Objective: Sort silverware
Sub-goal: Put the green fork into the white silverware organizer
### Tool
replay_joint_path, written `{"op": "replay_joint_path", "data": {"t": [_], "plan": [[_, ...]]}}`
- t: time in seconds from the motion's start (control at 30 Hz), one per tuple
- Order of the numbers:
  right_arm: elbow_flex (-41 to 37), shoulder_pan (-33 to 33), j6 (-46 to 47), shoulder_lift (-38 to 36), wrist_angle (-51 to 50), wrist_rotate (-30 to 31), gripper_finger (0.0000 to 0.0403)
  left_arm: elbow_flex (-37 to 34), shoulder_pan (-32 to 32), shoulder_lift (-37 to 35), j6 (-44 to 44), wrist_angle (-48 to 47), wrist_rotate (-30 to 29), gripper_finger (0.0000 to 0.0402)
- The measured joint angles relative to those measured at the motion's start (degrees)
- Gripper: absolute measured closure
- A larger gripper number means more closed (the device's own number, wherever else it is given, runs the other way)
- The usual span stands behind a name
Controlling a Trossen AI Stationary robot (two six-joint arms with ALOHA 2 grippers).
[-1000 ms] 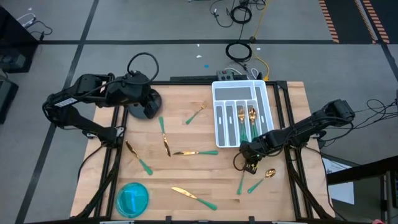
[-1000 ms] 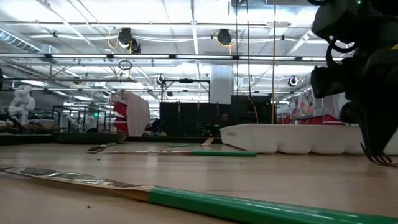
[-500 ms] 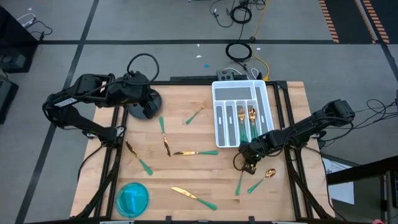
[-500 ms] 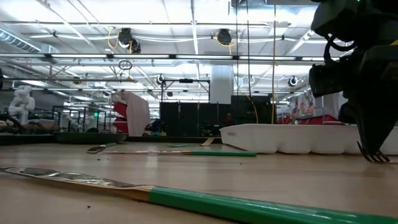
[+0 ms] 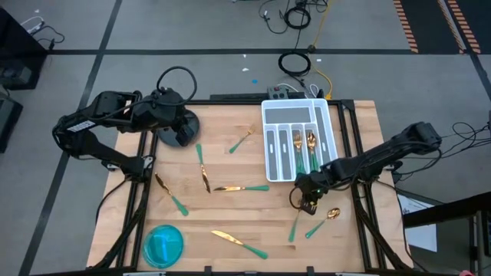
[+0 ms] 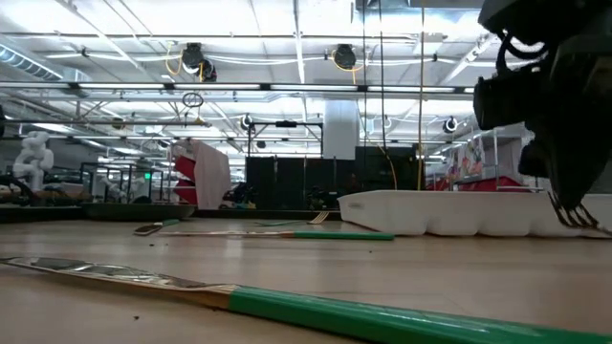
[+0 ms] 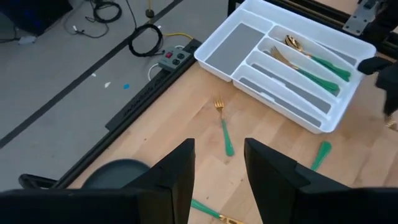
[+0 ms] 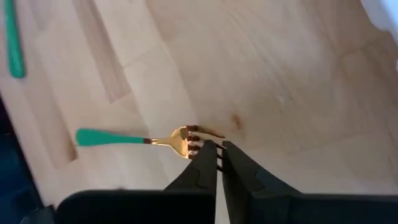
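We saw the white plastic slotted tray (image 5: 297, 140) lying toward the far right of the pale wooden plank surface (image 5: 230, 215), and two of its long compartments held gold-headed, green-handled pieces (image 7: 311, 62), a spoon and a fork as far as the left wrist view showed; the other slots looked bare. Near the front left corner sat a round translucent blue dish (image 5: 163, 244), and we could not tell whether anything lay in it. The rest of the silverware (image 5: 239, 188) was scattered flat across the surface: a fork beside the tray (image 5: 242, 140), several pieces around the middle, a knife near the front (image 5: 238, 243), and a spoon and another piece at the front right (image 5: 321, 223). The right gripper (image 5: 308, 202) was just in front of the tray's near edge, its dark fingers (image 8: 202, 163) pressed together and pinching the tines of a small gold fork with a green handle (image 8: 143, 138), which in the right wrist view showed above the wood. Compared with a second earlier, that gripper had shifted slightly and the fork tines in the low view (image 6: 574, 212) stood a little higher off the surface. The left gripper (image 7: 217, 168) waited at the far left corner, unchanged, its fingers spread and holding nothing. The metal heads were shiny, the handles matt and slender.
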Motion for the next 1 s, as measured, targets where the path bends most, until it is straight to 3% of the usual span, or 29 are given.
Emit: {"op": "replay_joint_path", "data": {"t": [1.0], "plan": [[17.63,0.00,-5.83,-2.10,-19.73,0.15,0.0402,0.02,0.00,0.00,1.36,-1.77,-1.86,0.0256]]}}
